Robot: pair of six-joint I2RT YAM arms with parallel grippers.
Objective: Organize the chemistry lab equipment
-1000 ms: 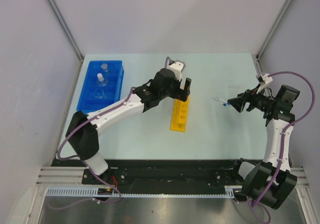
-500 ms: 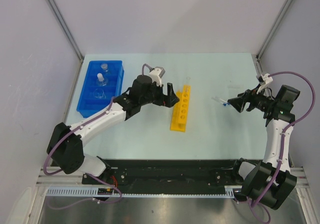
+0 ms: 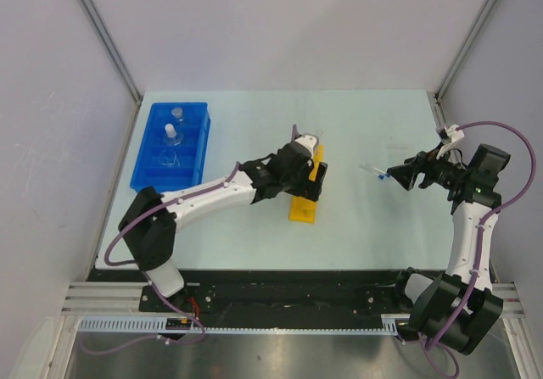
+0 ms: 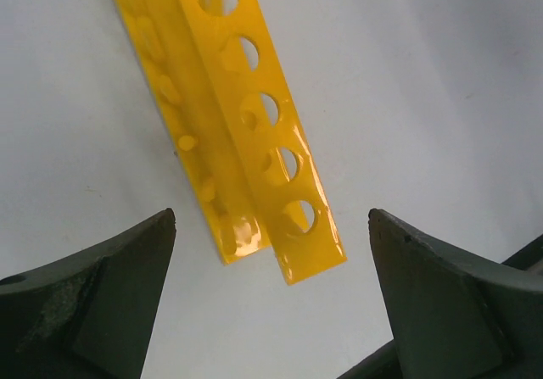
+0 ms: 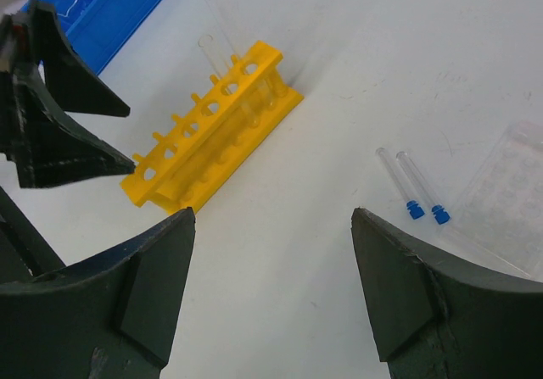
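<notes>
Left wrist: left fingers hover spread above the yellow rack.

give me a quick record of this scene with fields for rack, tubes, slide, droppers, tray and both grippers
rack: yellow, on the table, centre
tubes: two, clear, standing in the rack's end holes farthest from the arm bases
slide: clear, flat on the table, right side
droppers: two, blue-tipped, lying side by side next to the slide
tray: blue, far left, flasks inside
left gripper: open, empty, over the rack's near end
right gripper: open, empty, above the table near the droppers
</notes>
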